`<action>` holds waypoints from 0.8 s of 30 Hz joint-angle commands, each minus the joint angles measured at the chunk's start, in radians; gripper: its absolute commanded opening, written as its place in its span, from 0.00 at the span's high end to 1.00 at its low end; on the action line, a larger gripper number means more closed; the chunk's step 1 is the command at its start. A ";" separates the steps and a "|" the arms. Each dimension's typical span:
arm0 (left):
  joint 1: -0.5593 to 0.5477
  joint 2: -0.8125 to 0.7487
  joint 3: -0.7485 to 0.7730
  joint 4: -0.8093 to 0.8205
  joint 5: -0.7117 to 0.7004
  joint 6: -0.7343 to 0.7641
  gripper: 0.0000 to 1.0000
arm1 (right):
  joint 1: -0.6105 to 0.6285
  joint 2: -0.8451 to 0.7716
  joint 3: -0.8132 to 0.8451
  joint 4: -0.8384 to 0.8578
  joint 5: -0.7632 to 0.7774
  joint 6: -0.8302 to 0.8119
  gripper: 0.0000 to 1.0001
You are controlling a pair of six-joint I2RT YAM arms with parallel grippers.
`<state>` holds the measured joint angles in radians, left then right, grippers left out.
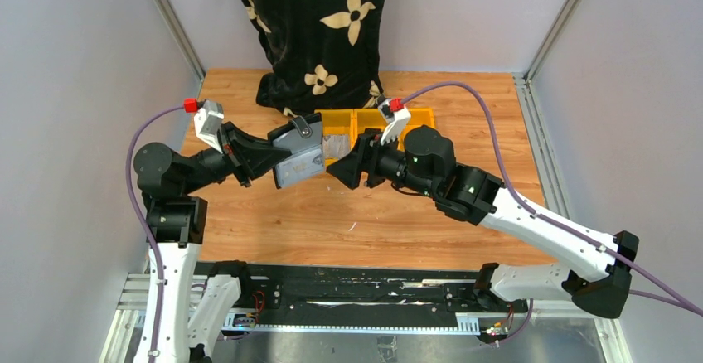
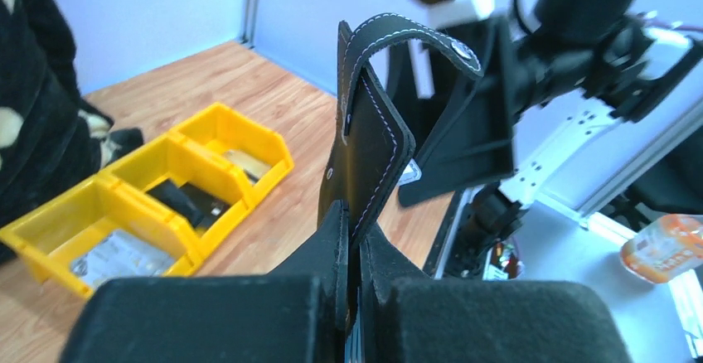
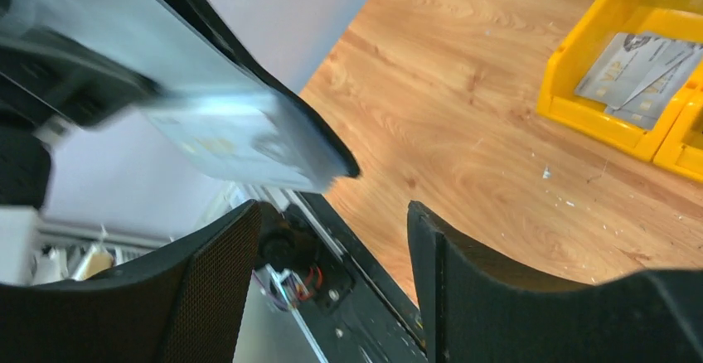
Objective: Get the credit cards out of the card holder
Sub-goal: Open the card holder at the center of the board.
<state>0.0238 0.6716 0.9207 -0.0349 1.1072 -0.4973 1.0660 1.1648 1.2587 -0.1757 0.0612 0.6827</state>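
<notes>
The black card holder (image 1: 297, 154) hangs in the air over the table's middle, its grey inside facing up, and my left gripper (image 1: 273, 159) is shut on its left edge. The left wrist view shows it edge-on (image 2: 365, 143), tab curled over the top, pinched in that gripper (image 2: 355, 224). My right gripper (image 1: 336, 171) stands open just right of the holder, nothing between its fingers. In the right wrist view a pale credit card (image 3: 236, 135) sits in the holder (image 3: 292, 104), above and left of the open right gripper (image 3: 332, 222). More credit cards (image 3: 638, 69) lie in a yellow bin.
Yellow bins (image 1: 414, 118) stand side by side behind the grippers; the left one holds cards (image 2: 116, 255) and the middle one a small black slab (image 2: 186, 201). A black flower-patterned cloth (image 1: 315, 31) hangs at the back. A metal rail (image 1: 332, 297) borders the near edge.
</notes>
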 commanded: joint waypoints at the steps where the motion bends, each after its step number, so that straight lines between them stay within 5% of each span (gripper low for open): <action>1: -0.006 0.000 0.076 0.121 0.063 -0.194 1.00 | -0.021 -0.029 -0.077 0.068 -0.218 -0.142 0.31; 11: -0.013 -0.037 0.079 0.121 0.135 -0.283 1.00 | -0.026 0.036 0.019 0.122 -0.635 -0.314 0.33; 24: -0.056 -0.055 0.072 0.120 0.241 -0.307 1.00 | -0.049 0.083 0.204 -0.005 -0.645 -0.483 0.34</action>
<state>-0.0235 0.6312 1.0054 0.0589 1.2999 -0.7872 1.0412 1.2148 1.3621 -0.1276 -0.5529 0.2775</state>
